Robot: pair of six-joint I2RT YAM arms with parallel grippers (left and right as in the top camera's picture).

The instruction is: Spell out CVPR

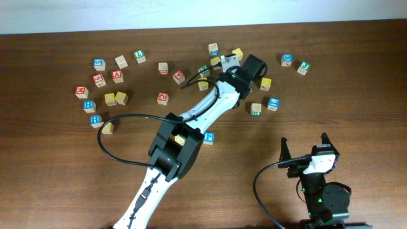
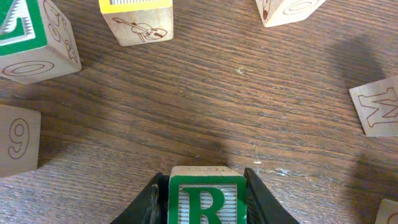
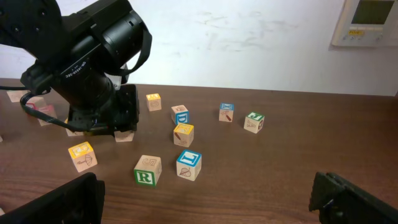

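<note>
My left gripper (image 2: 207,179) is shut on a green R block (image 2: 207,202), held low at the table surface. In the overhead view the wrist (image 1: 240,71) covers the jaws and that block. In the right wrist view the left gripper (image 3: 123,121) slants down at a pale block. A second green R block (image 3: 147,170) stands free beside a blue L block (image 3: 188,165); both also show in the overhead view, the R block (image 1: 255,109) and the L block (image 1: 273,103). My right gripper (image 1: 304,151) is open and empty at the front right, and it shows in its own wrist view (image 3: 208,205).
Several lettered blocks lie scattered across the far half of the table, e.g. a red one (image 1: 179,76) and a yellow one (image 1: 265,83). A blue block (image 1: 208,138) sits by the left arm's elbow. Ahead of the left jaws are a green block (image 2: 28,43), a yellow violin block (image 2: 137,22) and an M block (image 2: 379,112).
</note>
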